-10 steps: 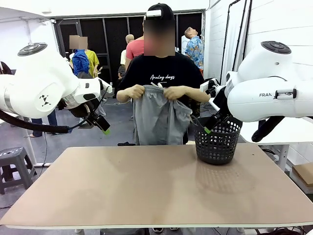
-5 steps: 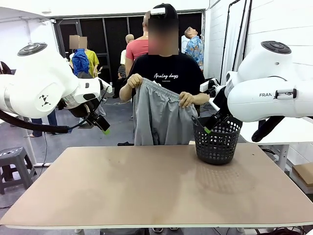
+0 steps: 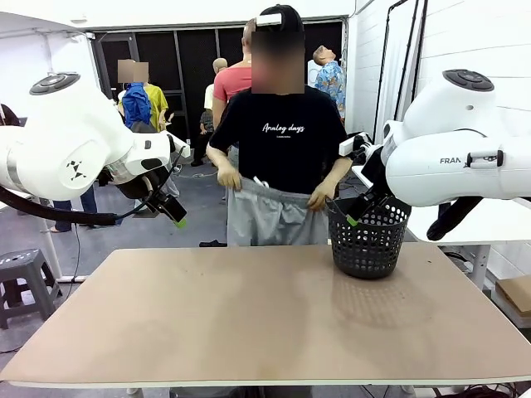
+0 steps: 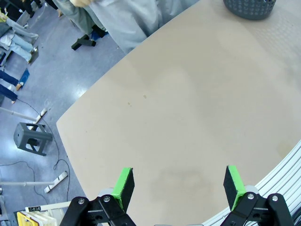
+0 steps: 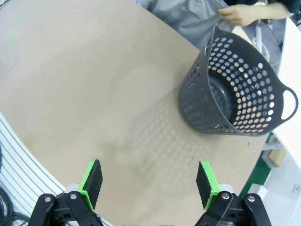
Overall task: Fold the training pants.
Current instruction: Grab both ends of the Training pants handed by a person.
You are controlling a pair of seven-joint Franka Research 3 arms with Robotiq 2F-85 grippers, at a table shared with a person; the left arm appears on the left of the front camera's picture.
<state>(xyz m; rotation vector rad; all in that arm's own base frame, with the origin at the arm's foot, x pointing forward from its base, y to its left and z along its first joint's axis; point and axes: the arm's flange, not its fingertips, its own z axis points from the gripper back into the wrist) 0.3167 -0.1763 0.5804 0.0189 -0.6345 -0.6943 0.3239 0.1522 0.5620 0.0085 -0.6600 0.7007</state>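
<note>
**Pants held up at the far edge**

Left jaws, right jaws: both spread wide, gripping nothing, above the table (image 3: 249,315). Far right, the black basket (image 3: 367,245) stands upright, its bottom bare. Beyond it, the person's hands (image 3: 228,177) hold the training pants (image 3: 270,217) by the waistband, legs hanging straight down.

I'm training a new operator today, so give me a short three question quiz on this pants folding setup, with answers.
1. True or false: the training pants lie flat on the table.
2. Where does the black basket stand? A on the table; B on the floor; C on a stool.
3. Fill in: the left gripper and right gripper are both ___.
Key: 1 false, the person holds them up by the waistband beyond the far edge. 2 A. 3 open.
</note>
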